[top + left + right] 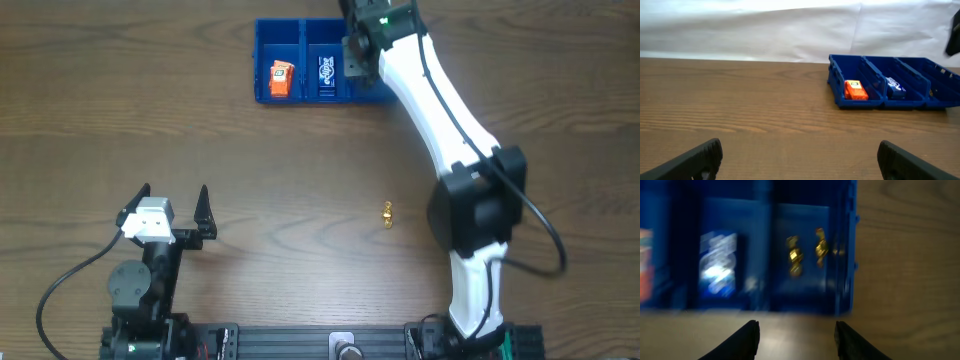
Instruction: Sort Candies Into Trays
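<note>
right hand (796,330) hangs over the end compartment of the blue tray (261,60), fingers (747,340) spread, empty; two gold candies (794,256) lie inside (orange candy (282,80) and blue-wrapped candy (326,70) have separate compartments). drop step looks finished: one loose gold candy (388,214) sits on the counter (300,200) well apart from the tray, so next calls for a low, centred pinch there. left hand (175,205) near its base, wide open, empty.

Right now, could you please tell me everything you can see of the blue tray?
The blue tray looks like moulded plastic, a shallow rectangle split into three long compartments. It sits flat, far across the wooden table. An orange candy lies in one end compartment, a blue-wrapped candy in the middle, two gold candies in the other end. The right gripper hangs open above it.
</note>
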Robot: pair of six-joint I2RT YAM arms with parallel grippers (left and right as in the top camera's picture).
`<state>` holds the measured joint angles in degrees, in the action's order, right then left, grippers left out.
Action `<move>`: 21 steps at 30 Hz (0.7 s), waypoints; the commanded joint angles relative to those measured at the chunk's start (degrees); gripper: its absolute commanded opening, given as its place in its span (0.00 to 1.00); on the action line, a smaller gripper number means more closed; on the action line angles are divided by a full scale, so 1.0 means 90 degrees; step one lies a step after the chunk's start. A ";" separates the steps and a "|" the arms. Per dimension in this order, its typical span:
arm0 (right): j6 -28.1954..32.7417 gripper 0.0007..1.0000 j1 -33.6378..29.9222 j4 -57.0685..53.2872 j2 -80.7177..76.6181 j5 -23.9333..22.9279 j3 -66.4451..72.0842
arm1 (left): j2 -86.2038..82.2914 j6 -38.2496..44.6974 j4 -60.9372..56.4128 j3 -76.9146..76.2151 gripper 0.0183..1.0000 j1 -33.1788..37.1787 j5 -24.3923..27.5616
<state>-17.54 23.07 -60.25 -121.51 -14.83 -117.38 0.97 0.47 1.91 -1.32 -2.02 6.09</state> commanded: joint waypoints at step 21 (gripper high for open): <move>-0.1409 0.54 0.0673 0.2212 0.3344 0.1047 0.7346 | -0.0032 0.0092 0.0226 0.0112 1.00 0.0027 0.0109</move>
<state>-28.51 30.65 -40.99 -92.09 -6.44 -52.10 0.97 0.47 1.91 -1.32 -2.02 6.09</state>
